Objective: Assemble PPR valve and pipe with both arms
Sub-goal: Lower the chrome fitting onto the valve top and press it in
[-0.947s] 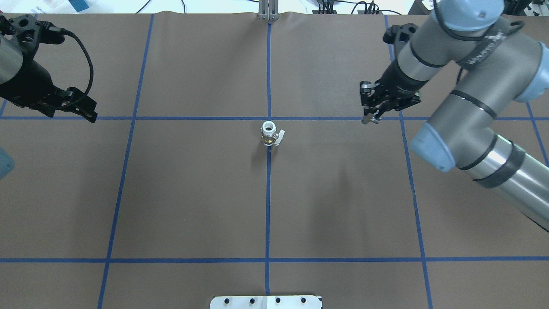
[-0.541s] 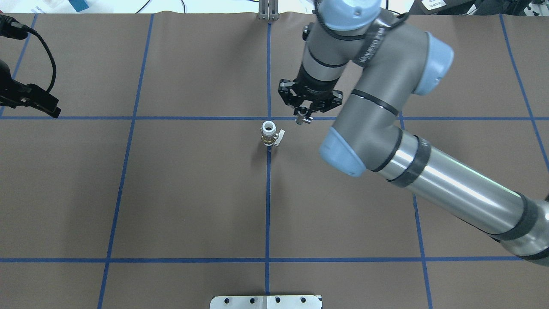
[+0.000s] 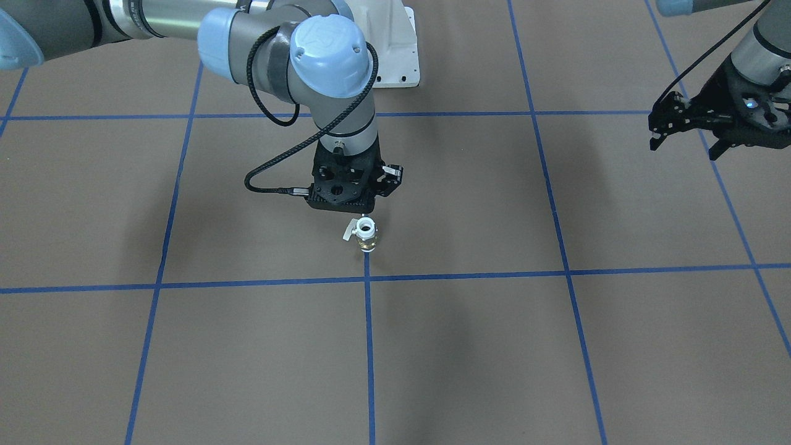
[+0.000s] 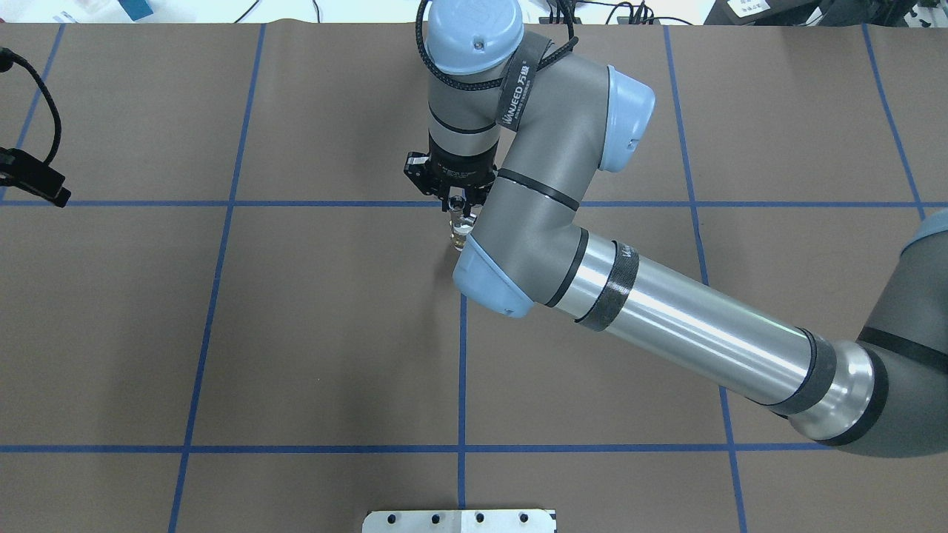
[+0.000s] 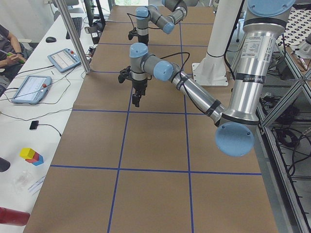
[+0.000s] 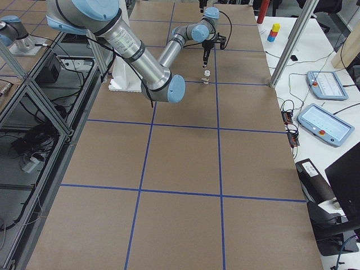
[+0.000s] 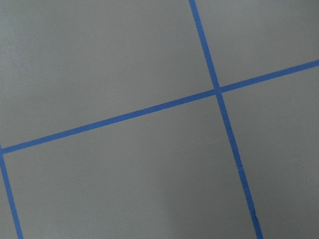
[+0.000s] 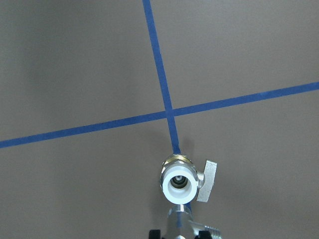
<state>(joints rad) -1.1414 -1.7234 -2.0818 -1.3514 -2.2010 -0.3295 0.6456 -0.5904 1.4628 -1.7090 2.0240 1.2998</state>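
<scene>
Right wrist-mounted: the PPR valve (image 8: pixel 179 183) stands upright on a blue tape line (image 8: pixel 158 74), white ring mouth up, brass collar beneath, white handle to 1 side. The pipe (image 8: pixel 180 219) is clenched in the right gripper (image 8: pixel 180 232), close to the mouth; I cannot tell if it is centred. Risk: an off-axis push would topple the valve, since nothing braces it.
Exterior front-facing: the left gripper (image 3: pixel 685 143) hangs well apart, jaws spread, empty.
Overhead exterior: the right arm (image 4: pixel 533 222) hides most of the valve.
</scene>
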